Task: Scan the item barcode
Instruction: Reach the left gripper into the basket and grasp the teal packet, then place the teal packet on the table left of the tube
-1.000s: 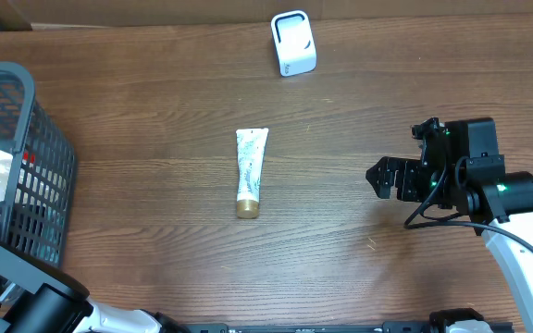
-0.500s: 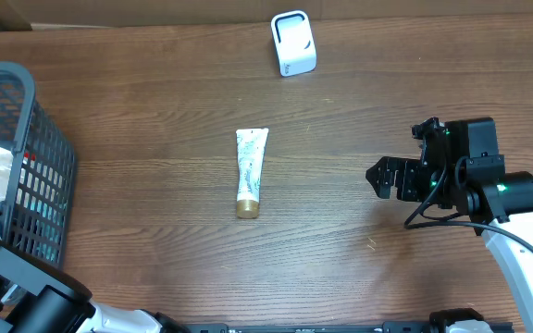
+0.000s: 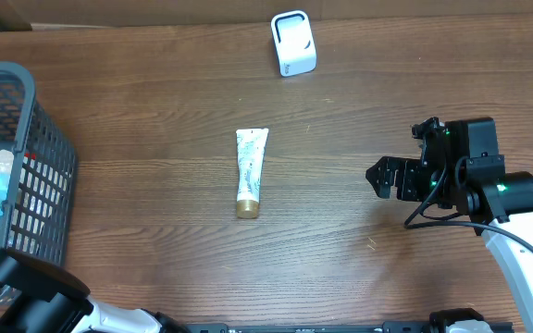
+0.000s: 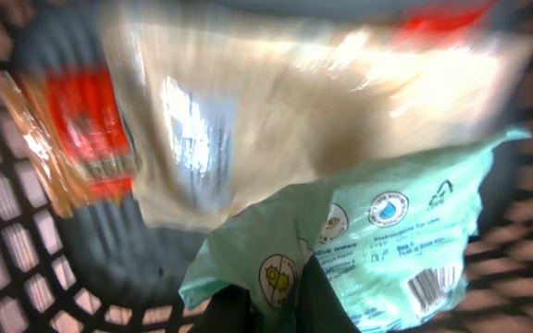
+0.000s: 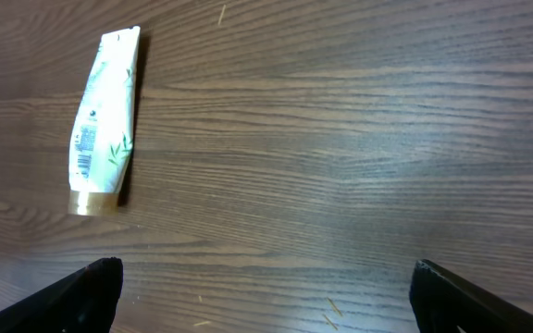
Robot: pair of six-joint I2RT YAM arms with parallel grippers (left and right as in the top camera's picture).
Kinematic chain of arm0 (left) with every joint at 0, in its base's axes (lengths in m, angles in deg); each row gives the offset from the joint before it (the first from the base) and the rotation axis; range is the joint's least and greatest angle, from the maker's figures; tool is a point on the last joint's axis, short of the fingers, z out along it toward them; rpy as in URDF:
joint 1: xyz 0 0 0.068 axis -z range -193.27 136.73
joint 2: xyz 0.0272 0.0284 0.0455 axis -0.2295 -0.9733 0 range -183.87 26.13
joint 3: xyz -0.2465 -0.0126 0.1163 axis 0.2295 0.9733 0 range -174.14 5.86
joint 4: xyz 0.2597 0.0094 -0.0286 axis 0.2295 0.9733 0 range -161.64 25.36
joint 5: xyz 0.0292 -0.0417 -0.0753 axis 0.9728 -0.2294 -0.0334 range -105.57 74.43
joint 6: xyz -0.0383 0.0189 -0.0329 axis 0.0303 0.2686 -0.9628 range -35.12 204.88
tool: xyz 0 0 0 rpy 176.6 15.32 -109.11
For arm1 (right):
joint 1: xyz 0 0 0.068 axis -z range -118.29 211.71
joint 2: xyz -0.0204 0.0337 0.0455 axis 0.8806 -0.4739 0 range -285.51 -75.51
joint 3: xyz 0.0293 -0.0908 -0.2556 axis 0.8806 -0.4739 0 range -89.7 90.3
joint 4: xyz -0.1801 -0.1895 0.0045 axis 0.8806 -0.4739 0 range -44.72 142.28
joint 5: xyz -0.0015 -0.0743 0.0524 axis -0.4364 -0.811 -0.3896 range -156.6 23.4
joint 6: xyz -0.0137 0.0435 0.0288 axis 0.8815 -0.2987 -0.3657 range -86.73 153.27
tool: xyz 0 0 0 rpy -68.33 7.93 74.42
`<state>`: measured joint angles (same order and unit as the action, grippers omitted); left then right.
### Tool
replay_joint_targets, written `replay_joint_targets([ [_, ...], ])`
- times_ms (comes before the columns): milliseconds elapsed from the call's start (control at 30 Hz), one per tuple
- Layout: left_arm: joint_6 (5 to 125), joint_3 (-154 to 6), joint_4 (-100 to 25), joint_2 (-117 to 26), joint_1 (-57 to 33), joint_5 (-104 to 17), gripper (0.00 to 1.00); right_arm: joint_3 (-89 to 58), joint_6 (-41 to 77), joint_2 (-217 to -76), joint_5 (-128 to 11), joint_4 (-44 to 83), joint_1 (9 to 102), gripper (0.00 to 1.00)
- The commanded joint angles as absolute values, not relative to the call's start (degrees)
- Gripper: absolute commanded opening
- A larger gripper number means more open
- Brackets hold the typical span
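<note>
Two grippers, unequal roles: the left gripper (image 4: 268,294) is clamped on an edge of the mint-green packet (image 4: 378,250), lifting it from the wire basket (image 3: 26,120) at the table's left. The right gripper (image 3: 384,178) hovers at the right with its jaws apart. The barcode scanner (image 3: 293,43) stands far-centre, to the right of and beyond the packet.

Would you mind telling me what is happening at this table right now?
The left end effector is rising from the basket, shut on a green packet bearing a barcode. The right end effector hangs open over the table, apart from a tube lying flat. The white scanner stands at the far edge, nothing presented to it yet.
</note>
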<state>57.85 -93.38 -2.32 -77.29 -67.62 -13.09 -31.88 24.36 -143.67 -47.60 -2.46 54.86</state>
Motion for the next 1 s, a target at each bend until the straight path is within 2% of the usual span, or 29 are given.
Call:
replay_joint_targets([
  [0,57.96,-107.57,3.36,-76.83,-67.24,-14.27,0.04,-30.43,24.78,-143.54,-48.12,-2.07,54.53,1.0],
  [167,62.81,-122.1,10.07,-76.81,-67.2,-27.27,0.04,-30.43,24.8,-143.54,-48.12,-2.09,54.53,1.0],
  [333,77.48,-132.53,16.95,-75.21,-63.07,-53.04,0.04,-30.43,24.8,-143.54,-48.12,-2.05,54.53,1.0],
  [367,78.48,-132.62,18.11,-74.53,-61.23,-53.79,0.04,-30.43,24.8,-143.54,-48.14,-2.05,54.53,1.0],
  [600,82.57,-130.08,25.15,-73.99,-41.41,-44.08,0.04,-30.43,24.8,-143.54,-48.12,-1.98,54.53,1.0],
  [767,82.44,-117.54,24.95,-74.01,-24.43,-30.31,0.05,-30.43,24.8,-143.54,-48.12,-1.87,54.53,1.0],
  [967,75.55,-96.64,14.75,-74.01,-16.23,-25.46,0.04,-30.43,24.8,-143.54,-48.12,-0.58,54.53,1.0],
])
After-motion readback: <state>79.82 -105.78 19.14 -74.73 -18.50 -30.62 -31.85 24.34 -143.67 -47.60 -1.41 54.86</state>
